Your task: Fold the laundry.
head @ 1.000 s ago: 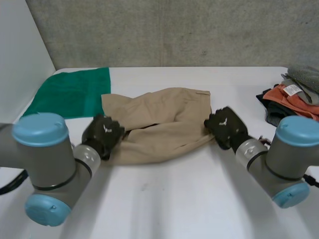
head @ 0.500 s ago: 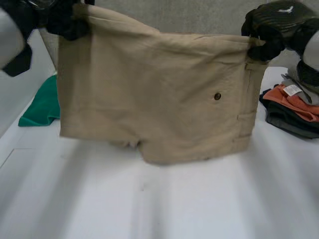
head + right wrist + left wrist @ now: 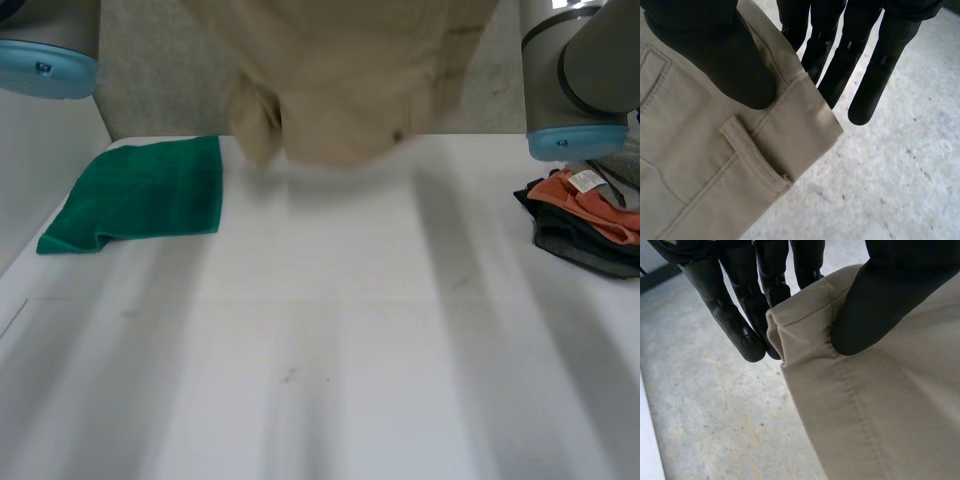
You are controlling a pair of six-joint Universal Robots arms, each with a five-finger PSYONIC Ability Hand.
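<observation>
Head view: green cloth [image 3: 140, 195] on the bench [image 3: 320, 350], tan shorts [image 3: 350, 80] hanging above its far edge, clothes pile [image 3: 585, 215] at right. Left wrist view: left hand [image 3: 880, 295] pinches a shorts corner, thumb against fingers. Right wrist view: right hand [image 3: 715, 55] pinches the waistband beside a belt loop [image 3: 752, 150].

White table [image 3: 350, 350], grey concrete wall [image 3: 160, 80] behind it, white panel [image 3: 40, 170] at left side.
</observation>
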